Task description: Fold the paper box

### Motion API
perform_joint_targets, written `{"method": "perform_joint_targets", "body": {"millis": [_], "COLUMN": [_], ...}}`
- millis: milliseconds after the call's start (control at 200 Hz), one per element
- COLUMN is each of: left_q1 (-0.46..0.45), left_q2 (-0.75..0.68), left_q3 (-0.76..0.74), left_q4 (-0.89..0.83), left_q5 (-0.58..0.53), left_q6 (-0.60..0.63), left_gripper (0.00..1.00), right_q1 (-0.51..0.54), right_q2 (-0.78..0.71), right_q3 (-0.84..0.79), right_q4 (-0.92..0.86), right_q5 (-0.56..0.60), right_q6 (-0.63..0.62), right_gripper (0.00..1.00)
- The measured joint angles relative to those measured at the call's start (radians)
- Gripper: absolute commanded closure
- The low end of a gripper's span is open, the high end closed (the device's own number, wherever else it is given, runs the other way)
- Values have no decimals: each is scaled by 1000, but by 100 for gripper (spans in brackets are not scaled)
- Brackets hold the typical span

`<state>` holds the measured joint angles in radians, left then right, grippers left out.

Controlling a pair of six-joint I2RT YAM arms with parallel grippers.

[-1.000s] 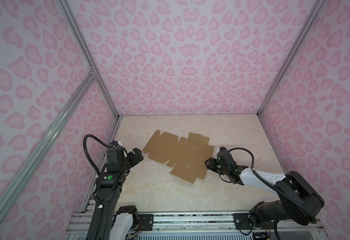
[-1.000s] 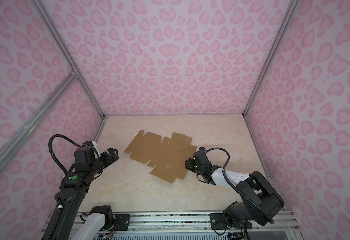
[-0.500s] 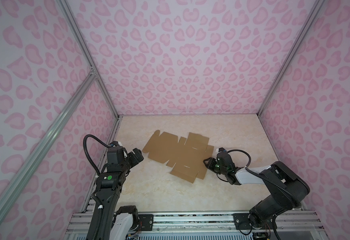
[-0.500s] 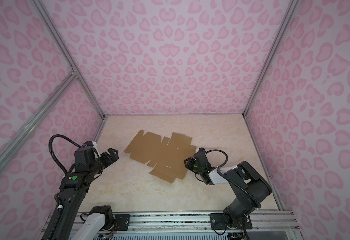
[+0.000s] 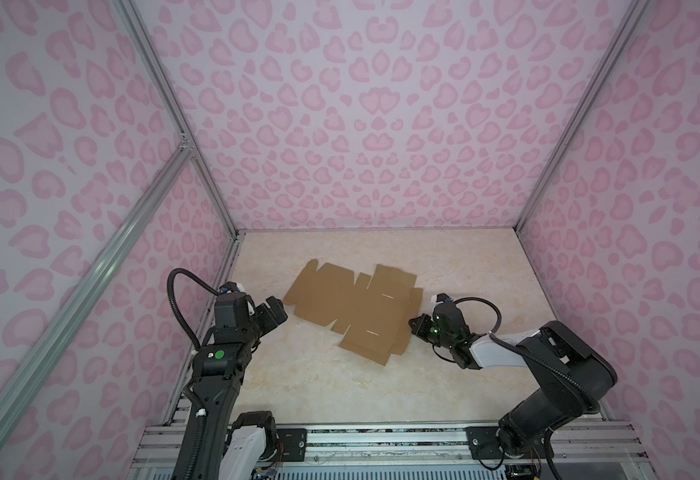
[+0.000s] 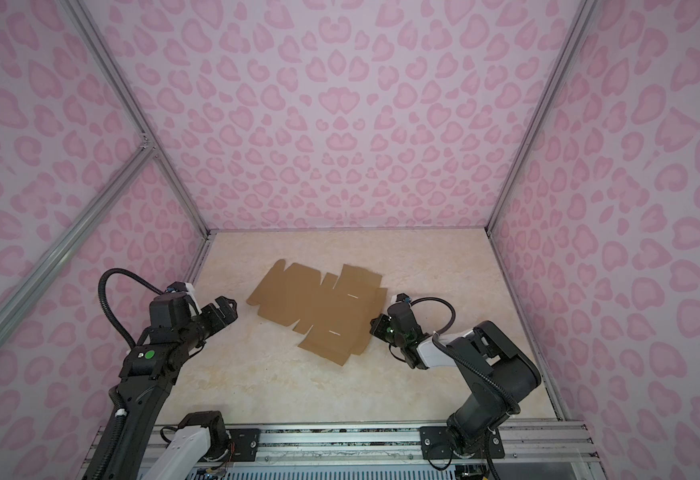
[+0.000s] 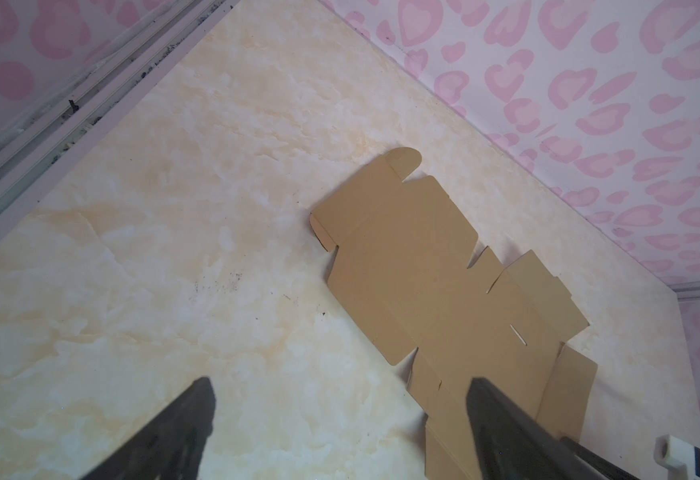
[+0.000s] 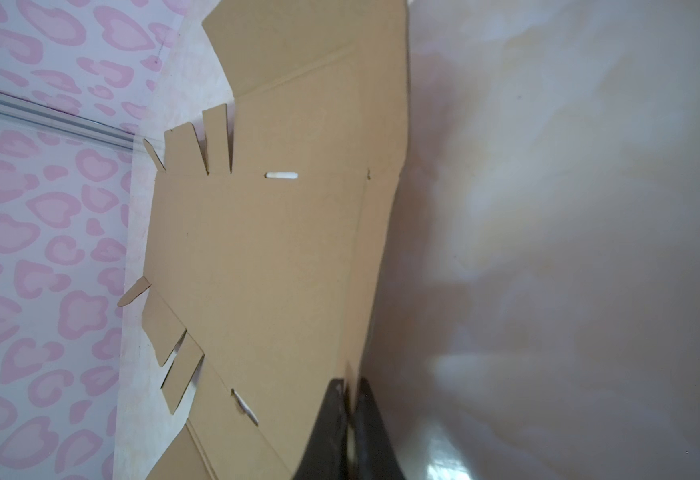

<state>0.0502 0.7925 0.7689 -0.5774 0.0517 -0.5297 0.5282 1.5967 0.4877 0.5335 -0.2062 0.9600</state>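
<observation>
Since a second ago my right gripper has closed, pinching the near right edge of the flat paper box, whose long axis runs left to right mid-table. My left gripper hangs spread just beside its left end.

you see the paper box in plain brown kraft, unprinted, with pale slits showing. the table is cream with a yellowish marble veining. walls are pale lilac-white covered in pink heart-like leopard blotches. both arms are black with white sections; the left arm carries a green dot. frame rails are silver-grey.
</observation>
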Motion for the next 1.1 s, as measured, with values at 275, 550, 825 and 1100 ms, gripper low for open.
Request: {"method": "perform_joint_targets", "body": {"millis": [275, 550, 825, 1100], "left_q1": [-2, -36, -119, -203], "left_q2": [-21, -90, -94, -32], "left_q3": [12, 42, 50, 69], "left_q4": [3, 150, 400, 443], "left_q5": [36, 181, 211, 229], "left_q6": [7, -25, 101, 298], "left_gripper": [2, 3, 3, 3], "right_q1": [2, 6, 35, 89], "right_q2": [-196, -325, -249, -92], "right_q3": [98, 364, 670, 947], "right_q4": [-304, -803, -1198, -1435], "right_q5": [9, 57, 62, 196], "right_q6": [-130, -395, -615, -766], "right_gripper": [100, 100, 100, 100]}}
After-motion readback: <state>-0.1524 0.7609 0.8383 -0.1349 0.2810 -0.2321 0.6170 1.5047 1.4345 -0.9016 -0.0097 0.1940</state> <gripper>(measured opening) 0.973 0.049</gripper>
